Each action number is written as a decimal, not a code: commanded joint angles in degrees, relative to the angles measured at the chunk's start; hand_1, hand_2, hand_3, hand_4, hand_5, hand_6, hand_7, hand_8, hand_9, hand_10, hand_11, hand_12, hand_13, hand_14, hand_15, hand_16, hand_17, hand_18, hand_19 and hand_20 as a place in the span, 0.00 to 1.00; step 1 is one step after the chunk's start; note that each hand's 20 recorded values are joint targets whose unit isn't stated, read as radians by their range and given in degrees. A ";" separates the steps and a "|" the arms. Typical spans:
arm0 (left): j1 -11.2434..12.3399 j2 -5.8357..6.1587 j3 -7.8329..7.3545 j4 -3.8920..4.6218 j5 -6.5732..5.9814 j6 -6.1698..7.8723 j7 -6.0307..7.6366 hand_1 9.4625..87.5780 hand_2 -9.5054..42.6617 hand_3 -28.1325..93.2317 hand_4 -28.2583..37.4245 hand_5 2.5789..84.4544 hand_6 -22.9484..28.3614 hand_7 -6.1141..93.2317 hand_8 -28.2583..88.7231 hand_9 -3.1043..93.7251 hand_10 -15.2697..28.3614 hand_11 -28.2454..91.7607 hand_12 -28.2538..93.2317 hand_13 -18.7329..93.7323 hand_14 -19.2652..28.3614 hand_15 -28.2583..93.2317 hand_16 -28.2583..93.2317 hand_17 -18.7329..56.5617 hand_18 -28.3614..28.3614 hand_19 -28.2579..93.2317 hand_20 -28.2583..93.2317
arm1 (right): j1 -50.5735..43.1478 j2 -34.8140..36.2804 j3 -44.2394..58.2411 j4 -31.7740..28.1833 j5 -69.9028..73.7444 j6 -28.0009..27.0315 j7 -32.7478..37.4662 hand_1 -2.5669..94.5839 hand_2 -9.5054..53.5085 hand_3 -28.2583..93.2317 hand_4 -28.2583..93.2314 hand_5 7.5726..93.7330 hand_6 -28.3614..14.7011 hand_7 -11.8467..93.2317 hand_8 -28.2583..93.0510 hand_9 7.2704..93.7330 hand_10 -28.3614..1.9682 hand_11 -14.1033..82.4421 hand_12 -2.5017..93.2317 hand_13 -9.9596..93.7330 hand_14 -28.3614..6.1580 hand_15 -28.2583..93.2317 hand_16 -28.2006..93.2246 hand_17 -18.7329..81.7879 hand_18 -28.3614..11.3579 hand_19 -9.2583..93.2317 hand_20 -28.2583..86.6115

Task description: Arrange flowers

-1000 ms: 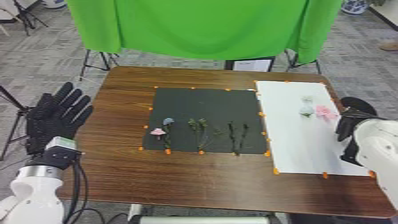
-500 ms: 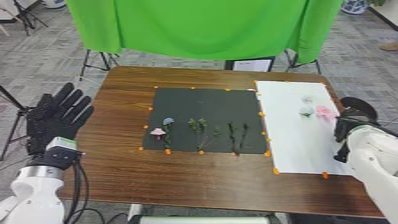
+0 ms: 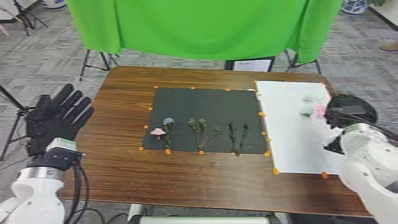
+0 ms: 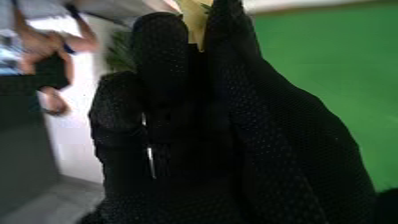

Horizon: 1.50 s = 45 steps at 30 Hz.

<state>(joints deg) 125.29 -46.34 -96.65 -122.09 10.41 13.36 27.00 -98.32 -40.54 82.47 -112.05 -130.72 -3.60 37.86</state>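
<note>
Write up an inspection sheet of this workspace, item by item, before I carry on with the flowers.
Surface: brown table, dark mat in the middle, white sheet to its right.
Job's things: blue flower, small pink flower and green stems on the mat; larger pink flower on the sheet.
Clutter: orange tabs around mat and sheet.
Hands: left hand open, beside the table's left edge; right hand at the sheet's right edge, pinching a yellow piece.
Cables: black cables along the left forearm.
Surroundings: green cloth behind the table, grey carpet.

Likely a lab, green backdrop (image 3: 204,30)
</note>
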 commanded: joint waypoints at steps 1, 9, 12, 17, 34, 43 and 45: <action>1.20 -0.95 -0.05 -0.36 -0.52 -0.10 -0.04 0.16 0.56 0.77 0.00 0.46 0.61 0.14 0.18 0.36 0.69 0.36 0.31 0.35 0.73 0.45 0.18 0.18 0.73 0.47 0.30 | 15.67 -4.90 -15.77 -2.98 -0.13 2.01 -8.21 0.66 0.05 0.83 0.00 0.79 0.67 0.35 0.24 0.91 0.67 0.24 0.47 0.82 0.64 0.56 0.60 0.59 0.23 0.87 0.60; -1.03 -0.59 1.50 0.42 -0.78 -0.35 -1.05 0.18 0.57 0.73 0.00 0.46 0.61 0.14 0.18 0.36 0.69 0.36 0.32 0.35 0.73 0.45 0.18 0.18 0.73 0.47 0.30 | 30.75 -15.98 -32.10 3.26 -0.76 -0.41 -15.16 0.66 0.04 0.84 0.00 0.79 0.67 0.35 0.24 0.91 0.67 0.24 0.46 0.82 0.64 0.56 0.61 0.59 0.23 0.87 0.60; -2.20 -0.88 2.18 0.88 -0.14 -1.09 -1.93 0.18 0.58 0.73 0.00 0.46 0.61 0.14 0.18 0.36 0.69 0.36 0.32 0.35 0.73 0.45 0.18 0.18 0.73 0.47 0.30 | 32.79 -18.79 -35.23 5.81 -3.02 -2.01 -17.48 0.66 0.04 0.84 0.00 0.79 0.67 0.35 0.24 0.91 0.68 0.24 0.46 0.82 0.64 0.56 0.61 0.59 0.23 0.87 0.60; -4.82 -0.38 4.39 1.61 -0.02 -1.61 -2.54 0.17 0.56 0.73 0.00 0.46 0.61 0.14 0.18 0.36 0.69 0.35 0.32 0.35 0.73 0.45 0.18 0.18 0.74 0.47 0.30 | 34.57 -22.17 -37.69 10.36 -5.43 -6.08 -18.62 0.66 0.05 0.83 0.00 0.79 0.68 0.35 0.24 0.91 0.68 0.23 0.46 0.82 0.64 0.56 0.61 0.59 0.23 0.87 0.60; -4.18 -0.31 3.74 1.49 0.11 -0.87 -2.76 0.17 0.54 0.76 0.00 0.46 0.61 0.14 0.18 0.36 0.68 0.35 0.32 0.35 0.73 0.44 0.19 0.18 0.74 0.46 0.30 | 35.88 -25.58 -41.09 18.63 -7.68 -12.86 -17.33 0.66 0.05 0.82 0.00 0.76 0.69 0.35 0.22 0.88 0.69 0.22 0.42 0.81 0.65 0.55 0.61 0.58 0.24 0.85 0.60; -3.95 -0.18 3.66 1.28 -0.44 -0.29 -2.24 0.17 0.54 0.75 0.00 0.46 0.61 0.14 0.18 0.36 0.69 0.35 0.32 0.35 0.73 0.45 0.19 0.17 0.74 0.47 0.30 | 36.75 -25.72 -42.47 17.92 -8.73 -8.67 -16.40 0.64 0.04 0.82 0.00 0.74 0.69 0.36 0.21 0.87 0.69 0.22 0.41 0.80 0.64 0.56 0.61 0.58 0.24 0.85 0.60; -3.83 -0.26 3.52 1.24 -0.37 -0.34 -2.41 0.17 0.54 0.76 0.00 0.46 0.61 0.14 0.18 0.36 0.68 0.35 0.32 0.35 0.73 0.45 0.19 0.17 0.74 0.47 0.30 | 36.83 -25.90 -42.42 17.61 -9.25 -9.48 -16.97 0.64 0.04 0.82 0.00 0.73 0.69 0.36 0.21 0.87 0.69 0.22 0.41 0.80 0.64 0.56 0.60 0.58 0.24 0.85 0.60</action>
<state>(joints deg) 120.82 -46.61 -92.71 -120.52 10.10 12.67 24.79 -62.41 -65.93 41.04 -93.48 -137.74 -15.01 20.57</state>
